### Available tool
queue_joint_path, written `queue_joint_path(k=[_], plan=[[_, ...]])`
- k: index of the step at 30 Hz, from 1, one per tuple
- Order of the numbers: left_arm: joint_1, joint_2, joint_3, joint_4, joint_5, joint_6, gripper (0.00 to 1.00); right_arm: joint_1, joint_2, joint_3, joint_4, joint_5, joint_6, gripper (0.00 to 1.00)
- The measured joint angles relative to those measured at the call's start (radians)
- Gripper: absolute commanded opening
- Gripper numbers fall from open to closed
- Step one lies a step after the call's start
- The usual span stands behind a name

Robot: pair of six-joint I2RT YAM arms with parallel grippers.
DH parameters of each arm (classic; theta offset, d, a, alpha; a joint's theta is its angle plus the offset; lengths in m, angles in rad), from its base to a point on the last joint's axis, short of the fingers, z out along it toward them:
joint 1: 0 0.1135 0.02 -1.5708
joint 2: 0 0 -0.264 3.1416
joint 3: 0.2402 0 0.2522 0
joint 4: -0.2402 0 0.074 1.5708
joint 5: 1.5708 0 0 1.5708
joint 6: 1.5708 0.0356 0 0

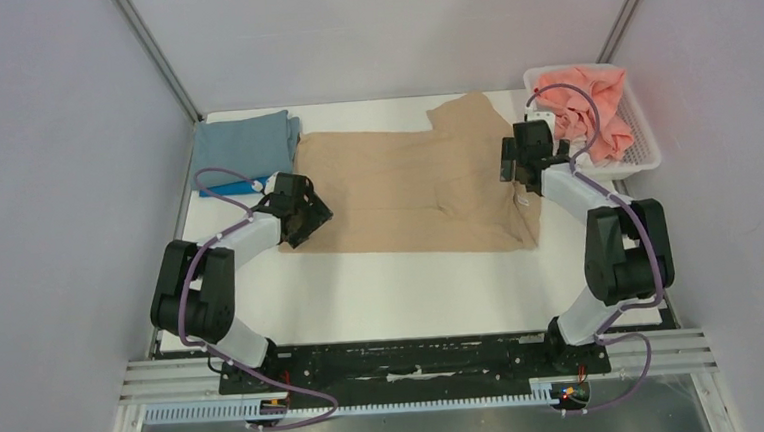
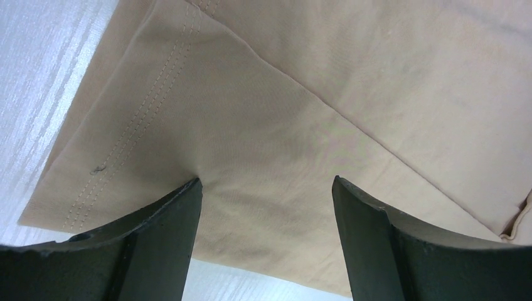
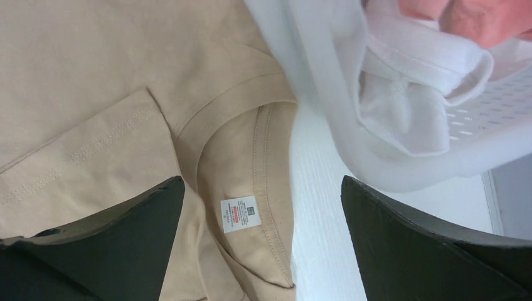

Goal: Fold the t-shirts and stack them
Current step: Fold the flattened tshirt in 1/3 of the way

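1. Two grippers hang over the tan t-shirt [image 1: 406,189], both spread wide and holding nothing. The shirt lies flat across the far half of the table [image 1: 412,284].
2. Left gripper [image 2: 266,185]: above the shirt's near-left hem corner.
3. Right gripper [image 3: 260,182]: above the collar and its label [image 3: 240,214] at the shirt's right edge, just beside the white basket [image 1: 644,145].
4. Far left, a folded grey-blue t-shirt [image 1: 243,144] lies on a bright blue t-shirt [image 1: 226,188].
5. Far right, the basket holds a coral-pink t-shirt [image 1: 592,103]. A white t-shirt [image 3: 401,81] lies inside it too.

Plain tan t-shirt [image 1: 406,184], grey-blue t-shirt [image 1: 243,142], coral-pink t-shirt [image 1: 586,98], white perforated basket [image 1: 641,130], white table [image 1: 392,285].
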Motion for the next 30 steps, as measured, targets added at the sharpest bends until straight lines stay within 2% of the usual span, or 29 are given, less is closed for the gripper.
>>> queue_joint_path(k=[4,7,12,15,18,23,30], plan=[[0.0,-0.001,-0.001,0.003,0.0,0.001,0.83,-0.022,-0.013,-0.01,-0.023,-0.048,0.011,0.98],[0.0,-0.002,-0.002,0.004,0.003,0.004,0.83,-0.029,-0.087,-0.105,-0.025,-0.111,0.013,0.98],[0.001,-0.009,-0.008,0.005,0.003,0.008,0.83,-0.018,-0.363,-0.341,-0.084,-0.162,0.033,0.95],[0.002,-0.013,-0.012,0.005,0.004,0.008,0.83,0.011,-0.518,-0.423,-0.116,-0.152,0.051,0.92],[0.002,-0.014,-0.012,0.005,0.004,0.008,0.83,0.07,-0.61,-0.496,-0.123,-0.119,0.095,0.82],[0.002,-0.014,-0.013,0.005,0.004,0.008,0.83,0.099,-0.614,-0.602,-0.122,-0.089,0.154,0.71],[0.002,-0.014,-0.015,0.01,0.003,0.008,0.83,0.105,-0.552,-0.647,-0.027,-0.05,0.177,0.55]])
